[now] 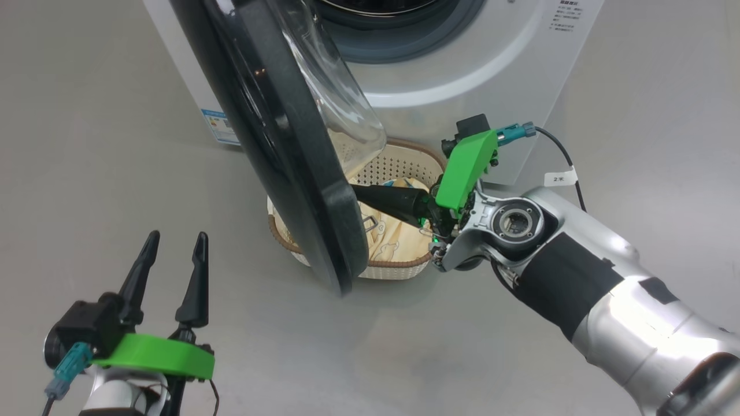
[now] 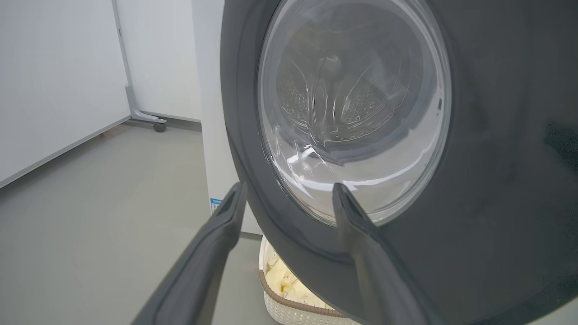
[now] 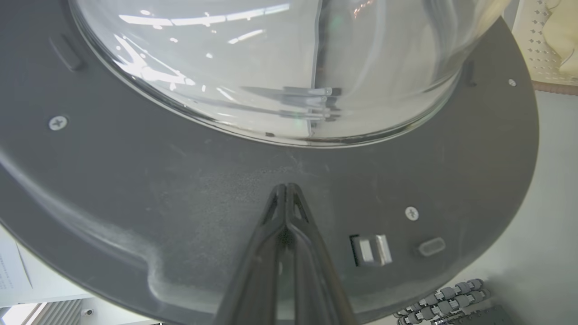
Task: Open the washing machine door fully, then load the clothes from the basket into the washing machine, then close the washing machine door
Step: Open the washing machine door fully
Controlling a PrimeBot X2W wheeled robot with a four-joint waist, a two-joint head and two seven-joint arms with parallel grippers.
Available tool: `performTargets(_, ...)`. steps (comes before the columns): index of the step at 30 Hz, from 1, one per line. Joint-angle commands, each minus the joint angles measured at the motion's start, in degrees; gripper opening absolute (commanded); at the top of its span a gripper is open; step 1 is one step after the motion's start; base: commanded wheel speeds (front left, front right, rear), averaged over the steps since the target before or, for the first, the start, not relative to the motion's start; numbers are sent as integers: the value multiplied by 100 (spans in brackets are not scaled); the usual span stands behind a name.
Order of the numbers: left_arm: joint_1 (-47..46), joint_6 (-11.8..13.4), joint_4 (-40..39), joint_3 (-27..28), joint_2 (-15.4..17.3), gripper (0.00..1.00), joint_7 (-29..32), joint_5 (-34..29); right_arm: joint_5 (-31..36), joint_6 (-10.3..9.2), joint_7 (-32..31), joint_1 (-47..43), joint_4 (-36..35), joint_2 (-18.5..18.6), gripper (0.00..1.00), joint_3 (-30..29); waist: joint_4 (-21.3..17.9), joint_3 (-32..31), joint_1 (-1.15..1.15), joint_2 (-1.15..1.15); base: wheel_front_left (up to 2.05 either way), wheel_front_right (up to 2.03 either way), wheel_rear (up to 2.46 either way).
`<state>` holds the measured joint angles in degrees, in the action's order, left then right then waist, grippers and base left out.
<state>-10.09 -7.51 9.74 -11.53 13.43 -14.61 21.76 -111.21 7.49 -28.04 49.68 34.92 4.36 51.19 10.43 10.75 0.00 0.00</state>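
Nearest on the left, the left hand [image 1: 177, 235] is hovering above the floor [image 1: 87, 144] with its two fingers spread apart, gripping nothing and pointing toward the outer face of the washing machine door [image 1: 300, 173]. Further in on the right, the right hand [image 3: 286, 187] is reaching behind that door with its fingers pressed together on nothing. Its tips seem to be resting against the dark inner ring, between the glass bowl [image 3: 271, 54] and the metal latch [image 3: 370, 249].

The door is standing only partly open, hanging over the basket [image 1: 399, 170]. The basket is sitting on the floor just in front of the washing machine [image 1: 462, 75], with the clothes [image 1: 393, 237] lying inside it.

Judging by this, the robot is working on swinging the door fully open. To do it well, the right hand should be pushing leftward on the flat ring, not on the curved glass, where the tips could slide off. It should be following the door's arc around the hinge rather than driving straight. The left hand looks to be waiting in the door's likely path, so it should be moving aside, or receiving the rim gently.
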Motion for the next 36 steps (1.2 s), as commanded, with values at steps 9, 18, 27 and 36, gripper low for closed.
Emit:
performTargets(9,-144,2,-172,185,135,100,-39,-9,-590,0,580,442,-362,-148,0,585,-61,-33,0,0,0,0,0)
performTargets(18,-40,2,-181,342,129,100,-39,-59,-513,0,1087,390,-522,174,0,573,-358,-195,0,0,0,0,0)
performTargets(27,191,2,-178,699,181,100,-39,-134,-93,0,1906,80,-971,867,2,532,-830,-393,0,0,0,0,0)
performTargets(36,400,2,-172,939,154,100,-39,-213,717,0,3030,-176,-1280,1346,100,596,-1112,-535,0,0,0,0,0)
